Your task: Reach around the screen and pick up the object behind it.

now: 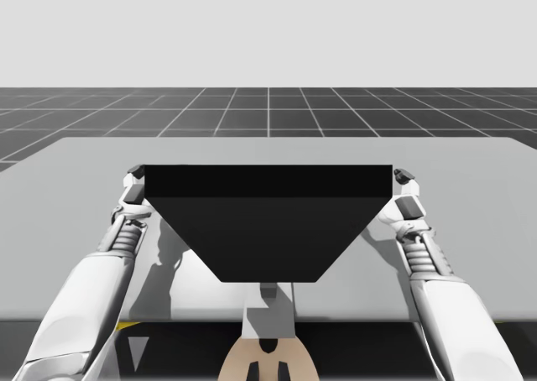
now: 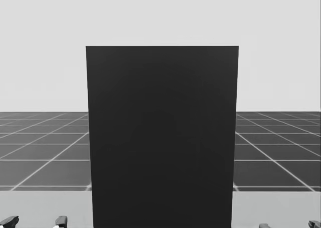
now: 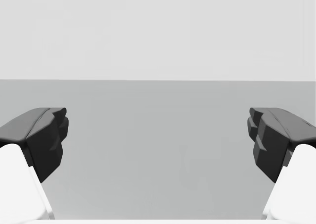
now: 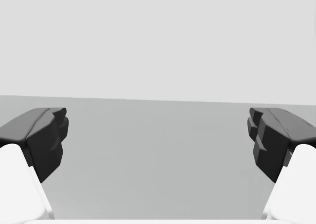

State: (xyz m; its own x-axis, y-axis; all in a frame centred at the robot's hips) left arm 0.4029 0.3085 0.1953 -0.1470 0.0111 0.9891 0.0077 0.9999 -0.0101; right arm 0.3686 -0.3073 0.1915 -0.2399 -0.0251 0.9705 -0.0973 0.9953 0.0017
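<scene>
A tall black screen (image 1: pixel 268 217) stands upright in the middle of the grey table (image 1: pixel 75 180); in the head view the screen (image 2: pixel 161 137) blocks everything behind it, so the object there is hidden. My left gripper (image 1: pixel 134 185) hovers at the screen's left edge and is open. My right gripper (image 1: pixel 406 190) sits at the screen's right edge, also open. In the left wrist view my left gripper (image 3: pixel 158 135) has only bare table between its fingers (image 3: pixel 44 140). The right gripper (image 4: pixel 158 135) likewise holds nothing between its fingers (image 4: pixel 271 140).
The grey tabletop stretches wide to either side of the screen and beyond it. A dark gridded floor (image 1: pixel 268 112) lies past the table's far edge. The near table edge (image 1: pixel 419 320) runs just under my forearms.
</scene>
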